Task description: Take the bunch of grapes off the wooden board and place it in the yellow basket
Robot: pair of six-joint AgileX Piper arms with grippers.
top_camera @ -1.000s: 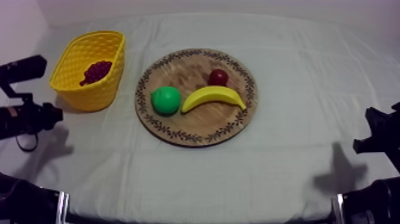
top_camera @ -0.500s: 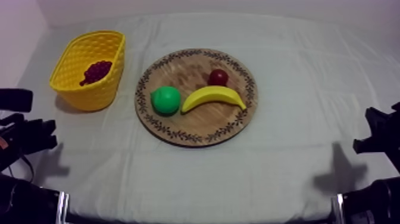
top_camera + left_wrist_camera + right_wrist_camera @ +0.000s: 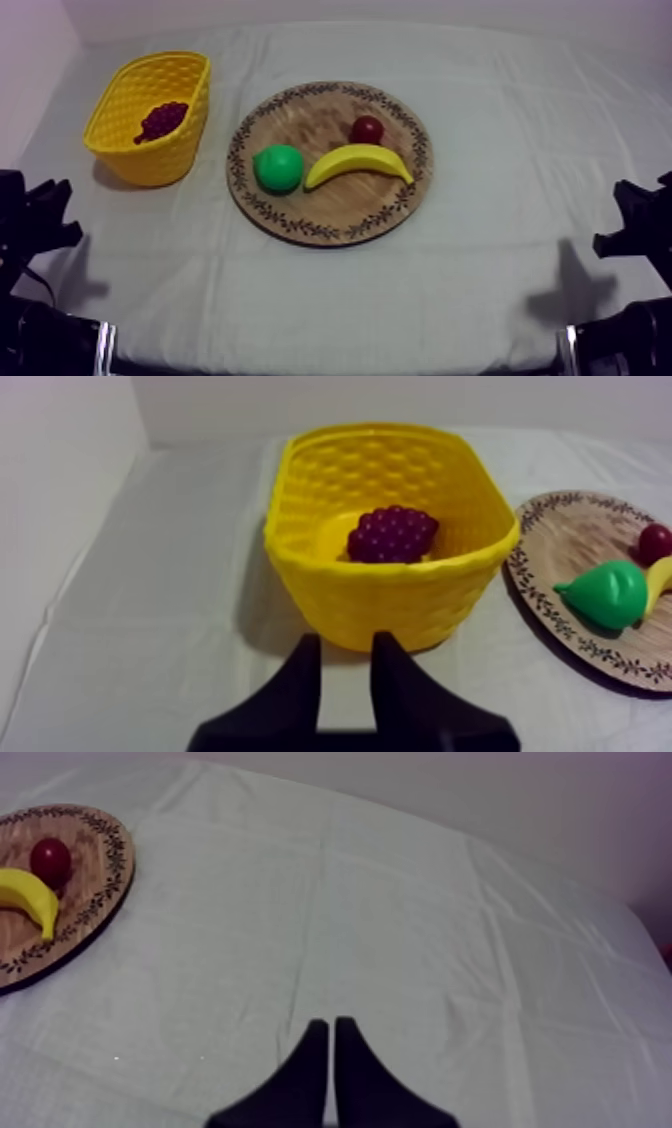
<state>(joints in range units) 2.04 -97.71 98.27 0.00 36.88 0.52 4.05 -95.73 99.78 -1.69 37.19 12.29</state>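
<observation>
**Grapes in basket, both grippers raised at the table edges**

Basket (image 3: pixel 150 160) sits on the cloth (image 3: pixel 500 150) at the table's left, just beside the board (image 3: pixel 310 112) and not touching it. The grapes (image 3: pixel 162 120) lie inside on the basket floor, below the rim. The left wrist view confirms it: one dark-red bunch, lying near the middle.

The board holds three things. The pear (image 3: pixel 278 168) is on its left part, and the banana (image 3: pixel 358 162) lies just right of the pear, arc up. The small red fruit (image 3: pixel 367 129) sits just behind the banana's arc.

Left gripper (image 3: pixel 345 676) is raised at the left edge, on the near side of the basket and apart from it. Its fingers (image 3: pixel 300 688) are spread, with bare cloth in the gap. They point at the basket's near wall, which stands between the gripper and the grapes.

Right gripper (image 3: pixel 330 1044) is raised at the right edge over bare cloth. Its fingers (image 3: pixel 312 1064) are pressed together into a narrow wedge and grip nothing. The board edge, with the banana and small red fruit, is well off to its side.
</observation>
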